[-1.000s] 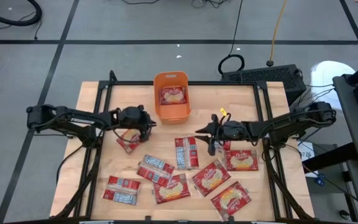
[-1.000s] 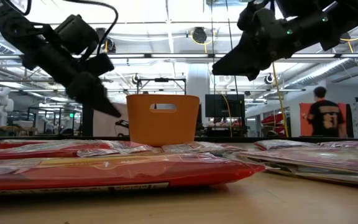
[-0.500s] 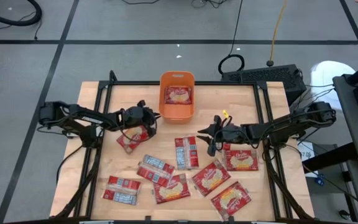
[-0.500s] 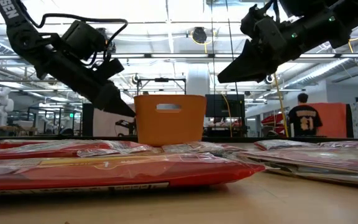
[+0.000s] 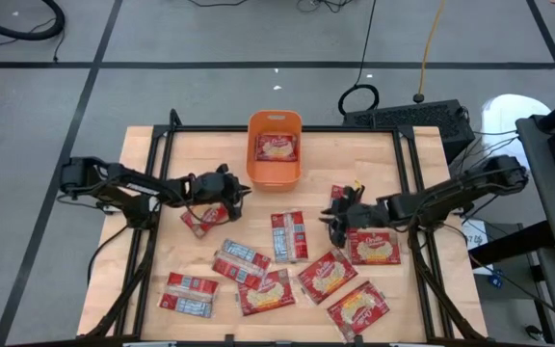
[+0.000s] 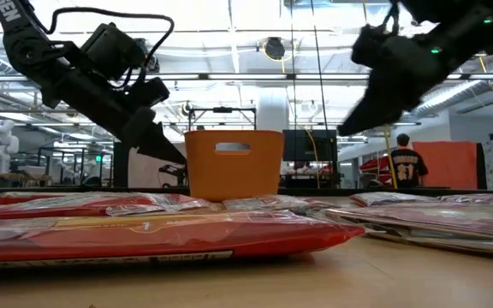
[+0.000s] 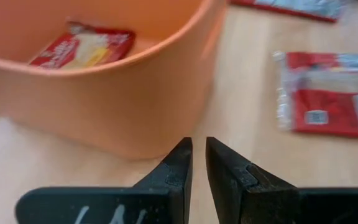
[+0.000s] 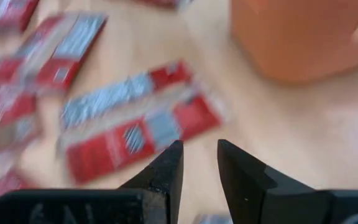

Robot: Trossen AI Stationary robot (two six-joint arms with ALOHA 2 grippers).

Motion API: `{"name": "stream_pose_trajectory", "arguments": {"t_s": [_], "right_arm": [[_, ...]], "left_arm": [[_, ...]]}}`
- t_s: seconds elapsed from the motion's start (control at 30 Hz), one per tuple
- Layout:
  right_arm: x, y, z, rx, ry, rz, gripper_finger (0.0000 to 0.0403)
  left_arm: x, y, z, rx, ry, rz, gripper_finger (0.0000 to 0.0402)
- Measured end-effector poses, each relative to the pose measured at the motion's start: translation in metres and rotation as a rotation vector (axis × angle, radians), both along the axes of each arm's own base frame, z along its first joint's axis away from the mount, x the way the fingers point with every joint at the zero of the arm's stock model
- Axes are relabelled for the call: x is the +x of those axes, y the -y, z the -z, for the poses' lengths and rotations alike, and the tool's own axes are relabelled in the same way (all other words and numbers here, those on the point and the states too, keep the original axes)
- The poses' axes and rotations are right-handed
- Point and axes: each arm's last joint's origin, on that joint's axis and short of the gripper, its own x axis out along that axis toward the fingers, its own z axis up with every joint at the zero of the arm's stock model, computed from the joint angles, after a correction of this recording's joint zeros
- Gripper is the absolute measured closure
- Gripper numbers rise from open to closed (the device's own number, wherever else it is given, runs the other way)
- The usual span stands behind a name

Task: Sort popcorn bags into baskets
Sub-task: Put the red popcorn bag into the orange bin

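Observation:
The orange basket (image 5: 275,172) stands at the table's far middle with one popcorn bag (image 5: 276,147) lying flat inside it. Several more red bags lie flat across the near half, among them one showing its grey-blue face (image 5: 289,235) and one under my left arm (image 5: 203,218). My left gripper (image 5: 242,190) is shut and points slanting down at the basket's near-left corner (image 7: 166,134). My right gripper (image 5: 330,216) hovers right of the grey-blue bag (image 8: 138,127) with a narrow gap between its fingers, holding nothing. My left gripper points its shut fingertips (image 7: 185,149) slanting down, from the table's left, at the foot of the basket's outer wall (image 7: 160,140) by the near-left corner. I cannot tell whether they touch the wall or stop just short of it.
A black frame rail runs along the table's left, far and right sides (image 5: 152,173). Bare wood lies right of the basket (image 5: 355,159) and along the far-left corner. In the low view a person (image 6: 400,162) stands far off in the room behind.
My left gripper moved toward the table's right, along the basket's left side, and the basket slid a little toward the right edge, then stayed put. My right gripper drifted slightly toward the right and near edges.

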Motion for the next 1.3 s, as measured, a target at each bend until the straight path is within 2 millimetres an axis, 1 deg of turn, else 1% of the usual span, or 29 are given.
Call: {"name": "stream_pose_trajectory", "arguments": {"t_s": [0.1,0.2,0.33,0.43,0.53,0.67,0.8,0.93,1.03,1.13,1.3], "right_arm": [[-0.008,-0.014,0.007,0.046,-0.074,-0.029,0.0301],[-0.015,-0.026,0.013,0.072,-0.136,-0.034,0.028],[-0.021,-0.036,0.014,0.081,-0.142,-0.037,0.0243],[-0.026,-0.041,0.016,0.037,-0.169,-0.052,0.0221],[-0.03,-0.041,0.018,-0.02,-0.2,-0.044,0.0206],[-0.031,-0.038,0.019,-0.099,-0.225,-0.084,0.0194],[-0.028,-0.036,0.024,-0.216,-0.257,-0.12,0.0191],[-0.019,-0.035,0.033,-0.298,-0.275,-0.157,0.0191],[-0.012,-0.031,0.042,-0.303,-0.294,-0.142,0.0191],[-0.01,-0.027,0.052,-0.299,-0.34,-0.116,0.0191],[-0.004,-0.025,0.064,-0.238,-0.381,-0.113,0.0193]], "left_arm": [[0.004,0.01,-0.003,-0.002,0.04,0.041,0.035],[0.006,0.02,-0.007,0.002,0.08,0.082,0.035],[0.008,0.028,-0.009,0.001,0.106,0.117,0.035],[0.009,0.033,-0.01,-0.014,0.123,0.126,0.035],[0.009,0.036,-0.01,-0.035,0.133,0.128,0.035],[0.009,0.041,-0.01,-0.05,0.137,0.132,0.035],[0.01,0.046,-0.011,-0.054,0.146,0.148,0.035],[0.01,0.05,-0.013,-0.048,0.165,0.164,0.035],[0.011,0.052,-0.014,-0.045,0.176,0.171,0.035],[0.011,0.053,-0.015,-0.045,0.19,0.177,0.035],[0.011,0.053,-0.015,-0.045,0.19,0.177,0.035]]}}
